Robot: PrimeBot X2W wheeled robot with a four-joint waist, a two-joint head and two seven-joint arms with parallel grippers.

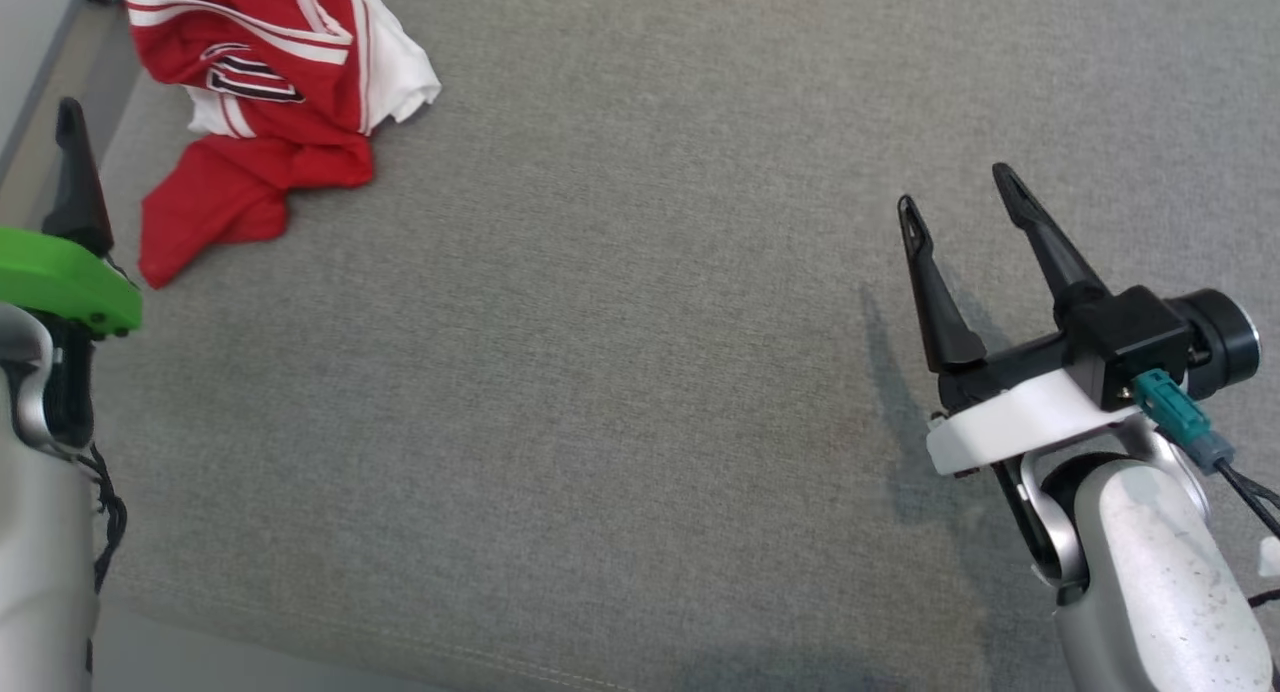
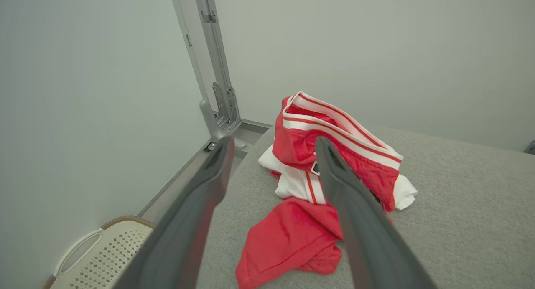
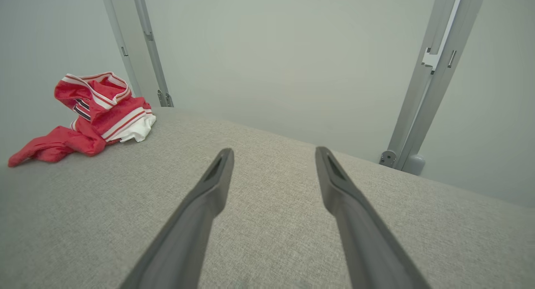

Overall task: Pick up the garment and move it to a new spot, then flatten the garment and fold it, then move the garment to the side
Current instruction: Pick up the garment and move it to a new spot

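At the far left corner of the counter [image 1: 620, 372], the garment [image 1: 270, 102] is lying in a crumpled heap, close to the left edge.

1. Step in hand: judging by the layout, the pick-up is only starting. Nothing is gripping the garment yet.
2. Left pincer [image 2: 274, 145]: it is hovering near the heap and pointing straight at it. Its fingers are standing spread and released, holding nothing.
3. Right pincer [image 1: 955, 190]: it is hanging over bare counter on the right, well apart from the garment. It is likewise released and holding nothing.
4. Next move: the left pincer is probably needing to advance and descend onto a raised fold, then clench on enough cloth to lift the whole heap. The striped band on top is offering the highest ridge. The wide open stretch of counter in the middle is looking like a suitable new spot.

Garment appearance: it is showing red cloth with white striped trim, a white panel underneath and a dark printed mark. The layers are bunching over one another, and one red part is trailing out toward the near side, lying flat on the counter. Being soft and loose, it is likely to sag and unfold when lifted.
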